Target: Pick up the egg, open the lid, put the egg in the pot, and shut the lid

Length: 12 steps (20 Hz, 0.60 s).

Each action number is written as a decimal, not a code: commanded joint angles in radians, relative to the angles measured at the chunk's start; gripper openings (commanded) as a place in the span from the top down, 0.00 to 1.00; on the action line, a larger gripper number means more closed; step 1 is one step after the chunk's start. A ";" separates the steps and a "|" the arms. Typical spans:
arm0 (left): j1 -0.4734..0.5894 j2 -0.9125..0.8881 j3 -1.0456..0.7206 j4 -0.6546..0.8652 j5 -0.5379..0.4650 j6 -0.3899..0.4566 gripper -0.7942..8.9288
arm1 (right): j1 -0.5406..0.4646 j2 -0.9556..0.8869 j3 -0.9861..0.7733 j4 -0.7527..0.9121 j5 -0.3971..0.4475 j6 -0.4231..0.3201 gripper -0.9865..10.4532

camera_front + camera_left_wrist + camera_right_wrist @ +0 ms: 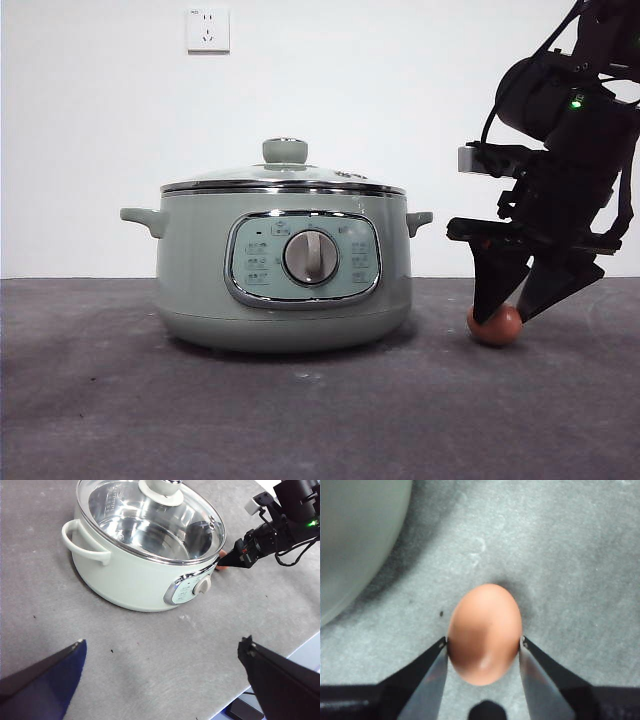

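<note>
The reddish-brown egg (pixel 495 325) (pixel 485 632) lies on the grey table to the right of the pot. My right gripper (pixel 505 318) (pixel 484 641) comes down over it, one black jaw pressed against each side of the egg. The sage-green pot (pixel 285 260) (pixel 125 580) stands mid-table with the glass lid (pixel 285 180) (pixel 150 520) seated on it, and the inside shows empty through the glass. My left gripper (pixel 162 642) hangs high above the table in front of the pot, jaws wide apart and holding nothing. The left wrist view also shows the right gripper (pixel 230 560) beside the pot.
A white wall with a socket (pixel 208 30) stands behind the table. The pot's side handle (pixel 418 220) juts toward the right arm. The grey table's edge (pixel 300 650) runs near the left gripper.
</note>
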<state>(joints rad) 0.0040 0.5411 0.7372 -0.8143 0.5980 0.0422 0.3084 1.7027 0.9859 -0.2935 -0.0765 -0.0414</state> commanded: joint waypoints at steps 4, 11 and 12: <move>0.002 0.000 0.003 0.005 0.005 0.010 0.15 | -0.007 0.010 0.001 0.002 0.001 0.040 0.93; 0.002 0.000 0.003 0.034 0.006 0.010 0.15 | -0.008 -0.082 0.001 -0.066 0.006 0.043 0.93; 0.002 0.000 0.003 0.042 0.006 0.010 0.15 | -0.011 -0.119 0.001 -0.088 0.006 0.043 0.93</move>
<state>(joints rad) 0.0036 0.5411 0.7372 -0.7799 0.5983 0.0422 0.2981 1.5929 0.9871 -0.3889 -0.0746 -0.0101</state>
